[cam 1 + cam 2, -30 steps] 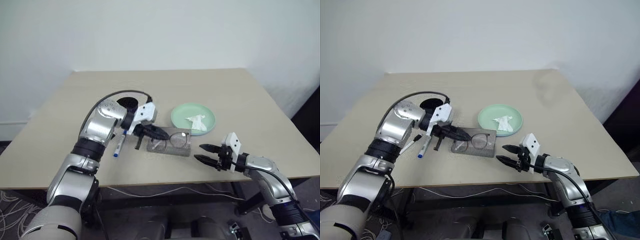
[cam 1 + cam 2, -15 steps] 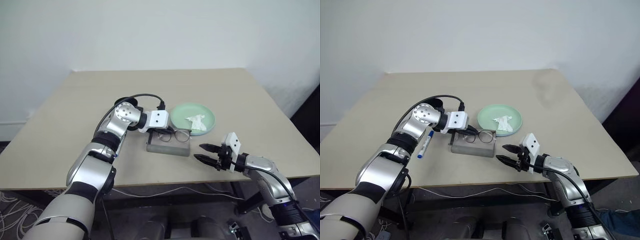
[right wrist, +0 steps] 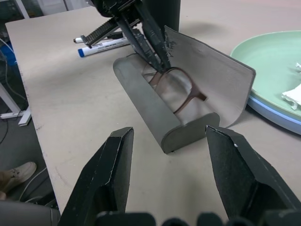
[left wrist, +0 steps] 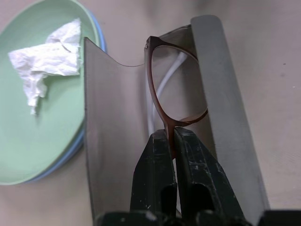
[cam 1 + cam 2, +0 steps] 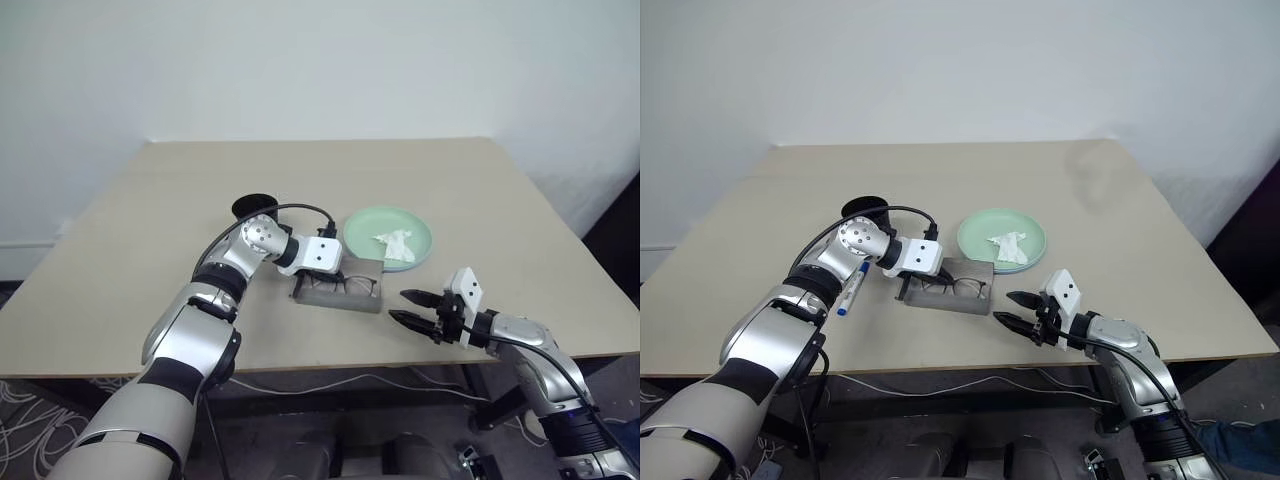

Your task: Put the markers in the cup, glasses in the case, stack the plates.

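Glasses [image 4: 176, 94] sitting inside the open grey case [image 4: 113, 136], frame pinched at the bridge between the nearly closed black fingers of the left gripper [image 4: 175, 141]. Thin brown rim and clear lens showing up close in the left wrist view; from the head camera, reading merely as a dark outline in the case. Right gripper [image 5: 1018, 310] hovering apart just beside the case, fingers partly open, gripping nothing. Mint green plate [image 5: 362, 232] lying stacked on the light blue plate [image 4: 70, 148], carrying a crumpled white tissue [image 5: 394, 243]. Blue-capped marker [image 5: 851, 292] lying on the table [image 5: 480, 190] near the black cup [image 5: 252, 207].
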`<control>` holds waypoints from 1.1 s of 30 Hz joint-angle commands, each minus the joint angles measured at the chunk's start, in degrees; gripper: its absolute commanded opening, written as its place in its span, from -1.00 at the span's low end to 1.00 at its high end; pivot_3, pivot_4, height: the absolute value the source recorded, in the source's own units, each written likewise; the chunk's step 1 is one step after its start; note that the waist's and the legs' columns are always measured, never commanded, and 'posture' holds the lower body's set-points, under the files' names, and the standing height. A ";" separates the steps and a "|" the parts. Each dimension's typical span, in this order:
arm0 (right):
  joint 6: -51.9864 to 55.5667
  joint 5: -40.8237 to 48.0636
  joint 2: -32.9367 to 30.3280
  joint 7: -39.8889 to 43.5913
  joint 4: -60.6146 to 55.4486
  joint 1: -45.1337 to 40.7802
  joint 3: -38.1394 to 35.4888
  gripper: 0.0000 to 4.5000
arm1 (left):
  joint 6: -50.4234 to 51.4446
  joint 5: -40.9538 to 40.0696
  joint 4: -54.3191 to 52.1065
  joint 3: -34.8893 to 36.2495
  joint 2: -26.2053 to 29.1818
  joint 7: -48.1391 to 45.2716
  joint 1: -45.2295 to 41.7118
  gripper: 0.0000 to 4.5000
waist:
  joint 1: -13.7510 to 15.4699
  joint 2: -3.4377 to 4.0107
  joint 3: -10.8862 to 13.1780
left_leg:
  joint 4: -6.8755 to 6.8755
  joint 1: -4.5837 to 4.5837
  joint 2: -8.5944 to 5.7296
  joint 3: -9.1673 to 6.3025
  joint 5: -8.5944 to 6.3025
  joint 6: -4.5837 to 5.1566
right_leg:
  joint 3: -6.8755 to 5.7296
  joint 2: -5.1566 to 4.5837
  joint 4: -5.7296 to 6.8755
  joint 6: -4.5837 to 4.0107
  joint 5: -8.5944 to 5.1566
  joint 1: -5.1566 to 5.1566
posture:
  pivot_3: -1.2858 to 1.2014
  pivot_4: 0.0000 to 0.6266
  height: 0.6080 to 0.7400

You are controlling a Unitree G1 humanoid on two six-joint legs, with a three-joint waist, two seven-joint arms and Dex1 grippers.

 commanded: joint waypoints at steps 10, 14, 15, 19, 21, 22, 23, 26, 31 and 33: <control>-0.42 0.51 0.28 0.19 -1.89 -2.02 -0.55 0.17 | -0.17 -1.51 0.28 5.03 -1.22 9.61 -3.90 0.02 | 0.04 -0.05 0.03 | 0.02 0.00 0.00 0.00 0.00 0.00 | 0.00 0.00 0.00 0.02 0.01 0.00 | 0.03 -1.00 0.97; -0.39 0.33 0.51 0.17 -1.61 -2.33 -0.38 0.17 | 2.14 -2.13 1.95 7.69 -2.19 15.49 -6.38 0.02 | 0.03 -0.11 0.06 | 0.10 0.00 0.00 -0.01 0.00 0.00 | -0.04 0.00 0.00 0.11 0.06 0.06 | 0.03 -1.00 0.97; -0.40 0.28 0.59 0.14 -1.54 -2.41 -0.32 0.17 | 2.13 -2.06 2.26 8.16 -2.32 16.82 -6.79 0.02 | 0.02 -0.12 0.06 | 0.11 0.00 0.00 -0.01 0.00 0.01 | -0.05 0.00 -0.01 0.12 0.06 0.07 | 0.03 -1.00 0.97; -0.53 0.23 0.76 0.03 -1.53 -2.60 -0.25 0.17 | 2.03 0.16 3.47 7.64 -2.01 22.59 -7.73 -0.24 | -0.01 -0.11 0.06 | 0.13 0.04 0.00 0.00 -0.02 0.03 | -0.03 0.01 -0.01 0.14 0.07 0.11 | 0.03 -1.00 0.97; -0.63 0.45 0.81 -0.01 -1.77 -2.69 -0.47 0.17 | 1.44 2.71 3.99 5.68 -1.63 24.79 -7.74 -0.53 | 0.01 -0.11 0.06 | 0.11 0.04 0.00 -0.01 -0.02 0.03 | -0.04 0.02 -0.01 0.14 0.08 0.09 | 0.03 -1.00 0.97; -0.66 0.80 0.89 0.00 -1.96 -2.76 -0.76 0.17 | 1.05 4.48 4.28 4.36 -1.45 26.18 -7.68 -0.70 | 0.01 -0.11 0.06 | 0.11 0.04 0.00 -0.01 -0.02 0.03 | -0.05 0.02 -0.01 0.14 0.08 0.09 | 0.03 -1.00 0.97; -0.67 1.04 0.95 0.01 -2.09 -2.81 -0.97 0.17 | 0.77 5.62 4.51 3.50 -1.36 27.13 -7.66 -0.84 | 0.01 -0.11 0.06 | 0.11 0.04 0.00 -0.01 -0.02 0.03 | -0.05 0.02 -0.01 0.15 0.08 0.09 | 0.03 -1.00 0.97; -0.44 2.20 1.00 0.08 -2.94 -3.22 -2.06 0.17 | 0.82 9.10 5.61 0.91 -1.46 30.17 -7.06 -0.99 | 0.02 -0.11 0.06 | 0.13 0.04 -0.01 0.01 -0.02 0.03 | -0.04 0.02 -0.01 0.16 0.09 0.11 | 0.03 -1.00 0.97; -0.45 2.46 0.93 0.01 -3.35 -3.22 -2.53 0.17 | 0.51 13.67 6.85 -2.65 -1.14 32.46 -5.88 -0.99 | 0.03 -0.12 0.06 | 0.13 0.04 -0.01 0.01 -0.02 0.03 | -0.06 0.01 -0.01 0.17 0.10 0.13 | 0.03 -1.00 0.97; -0.62 2.50 1.00 -0.03 -3.46 -2.94 -2.60 0.17 | 0.71 13.66 7.07 -2.69 -0.89 31.05 -5.64 -0.99 | 0.02 -0.13 0.06 | 0.13 0.03 -0.01 0.01 -0.02 0.03 | -0.05 0.01 -0.01 0.17 0.10 0.11 | 0.03 -1.00 0.97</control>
